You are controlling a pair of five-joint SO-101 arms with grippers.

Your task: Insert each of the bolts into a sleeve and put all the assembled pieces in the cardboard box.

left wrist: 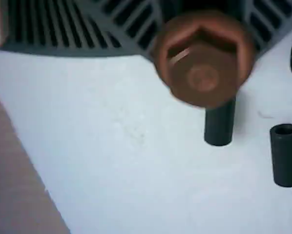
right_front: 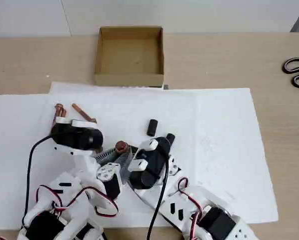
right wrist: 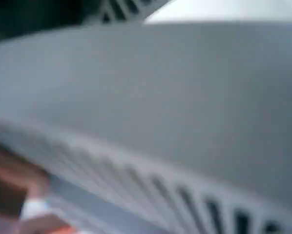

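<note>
Bright, even light leaves soft shadows on the paper [right_front: 214,150].

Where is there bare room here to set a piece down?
Free: the paper right of the sleeves, out to its edge; the table between box and scissors. Crowded: around the centre bolt and the loose bolts.

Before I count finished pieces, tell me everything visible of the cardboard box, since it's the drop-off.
The cardboard box is a shallow, open-topped square tray of plain brown cardboard. It stands upright on the wooden table, just beyond the far edge of the white paper. Its floor looks bare, and nothing else touches it.
</note>
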